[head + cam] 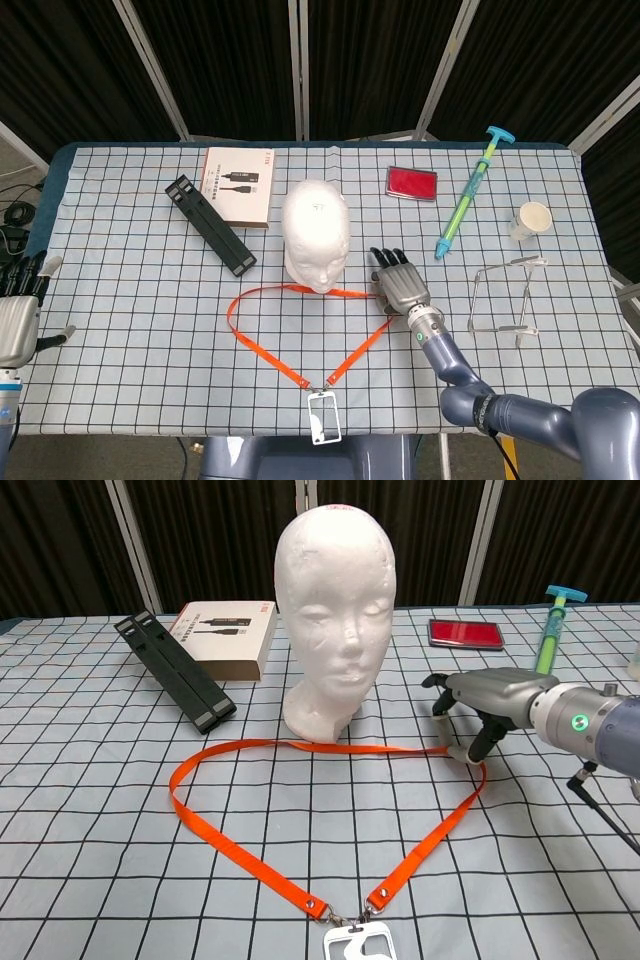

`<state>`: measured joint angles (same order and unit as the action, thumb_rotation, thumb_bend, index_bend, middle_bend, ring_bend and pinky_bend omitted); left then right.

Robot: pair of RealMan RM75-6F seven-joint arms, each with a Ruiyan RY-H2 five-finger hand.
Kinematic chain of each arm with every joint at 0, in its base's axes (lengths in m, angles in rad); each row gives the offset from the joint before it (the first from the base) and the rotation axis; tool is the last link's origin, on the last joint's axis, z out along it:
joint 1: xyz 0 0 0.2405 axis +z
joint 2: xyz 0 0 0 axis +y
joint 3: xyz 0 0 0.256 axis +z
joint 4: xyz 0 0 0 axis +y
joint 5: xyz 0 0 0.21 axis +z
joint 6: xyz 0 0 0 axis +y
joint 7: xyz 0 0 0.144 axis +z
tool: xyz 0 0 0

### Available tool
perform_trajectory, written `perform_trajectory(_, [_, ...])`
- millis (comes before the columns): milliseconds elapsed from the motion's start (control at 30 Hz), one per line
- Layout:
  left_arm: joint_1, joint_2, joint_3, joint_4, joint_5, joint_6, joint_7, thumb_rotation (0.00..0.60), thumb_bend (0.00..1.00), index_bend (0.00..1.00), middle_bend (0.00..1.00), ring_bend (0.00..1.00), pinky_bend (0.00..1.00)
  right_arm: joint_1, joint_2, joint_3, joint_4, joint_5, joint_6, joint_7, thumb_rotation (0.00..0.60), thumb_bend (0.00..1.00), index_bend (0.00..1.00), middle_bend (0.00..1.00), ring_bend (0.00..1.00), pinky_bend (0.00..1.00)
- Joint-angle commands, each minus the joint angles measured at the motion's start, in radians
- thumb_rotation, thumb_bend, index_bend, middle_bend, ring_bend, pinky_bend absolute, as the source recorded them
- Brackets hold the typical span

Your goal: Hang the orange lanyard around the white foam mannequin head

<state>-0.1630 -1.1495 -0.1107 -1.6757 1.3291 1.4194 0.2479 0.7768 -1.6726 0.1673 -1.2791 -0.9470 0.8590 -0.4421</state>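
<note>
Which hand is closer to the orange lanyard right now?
Right. The right hand is down at the orange lanyard, at its far right corner; the left hand waits at the table's left edge, well away.
</note>
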Motion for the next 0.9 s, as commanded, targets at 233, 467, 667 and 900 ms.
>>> perform_trajectory(233, [-0.006,-0.006,0.002,0.010,-0.006,-0.013,0.002,0.600,0.00,0.00,0.00,0.00,0.00,-0.012,0.005,-0.010,0.009,-0.028,0.013,0.025,0.600,0.44,0.67,0.01,0.00,0.00])
perform_trajectory(467, [-0.027,-0.019,-0.001,0.008,0.003,-0.032,0.008,0.600,0.01,0.00,0.00,0.00,0.00,-0.040,0.053,-0.020,-0.042,-0.091,0.034,0.092,0.600,0.44,0.71,0.04,0.00,0.00])
perform_trajectory(667, [-0.121,-0.057,-0.042,-0.011,-0.016,-0.131,0.051,0.600,0.20,0.10,0.00,0.00,0.00,-0.061,0.116,-0.021,-0.124,-0.106,0.028,0.139,0.600,0.45,0.71,0.04,0.00,0.00])
perform_trajectory(900, [-0.296,-0.190,-0.098,0.021,-0.037,-0.294,0.115,0.600,0.31,0.29,0.00,0.00,0.00,-0.068,0.166,-0.017,-0.202,-0.109,0.028,0.156,0.600,0.45,0.72,0.05,0.00,0.00])
